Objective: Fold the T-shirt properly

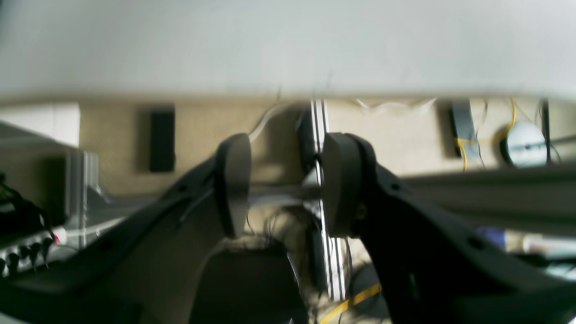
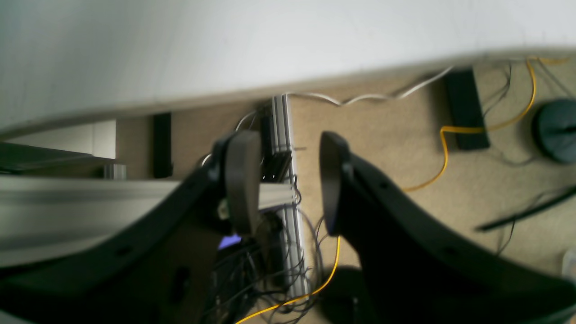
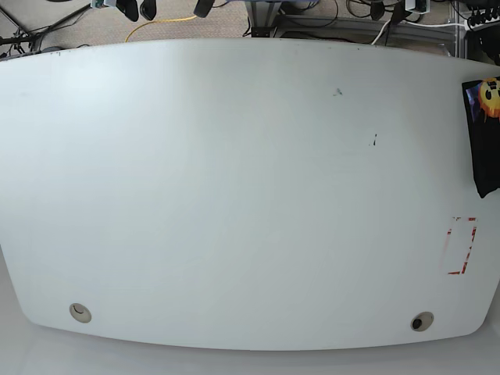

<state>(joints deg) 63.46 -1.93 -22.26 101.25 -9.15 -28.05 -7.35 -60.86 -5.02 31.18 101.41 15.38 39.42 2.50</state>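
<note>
Nearest the base camera runs the white bench (image 3: 234,195), with two small holes near its front edge. My right pincer (image 2: 285,180) hangs past the far edge over carpet and cables, jaws apart, gripping nothing. My left pincer (image 1: 285,184) does likewise (both empty). At the bench's far right edge lies the T-shirt (image 3: 484,133), black, print showing.

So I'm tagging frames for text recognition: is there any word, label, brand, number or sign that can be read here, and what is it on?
No readable text in any view.
Black cloth T-shirt at the white table's edge: an orange, yellow and blue-purple print, no letters legible.
Red rectangular marking on the table: an outline only, no characters.
Small dark specks on the table: too small to read.
</note>
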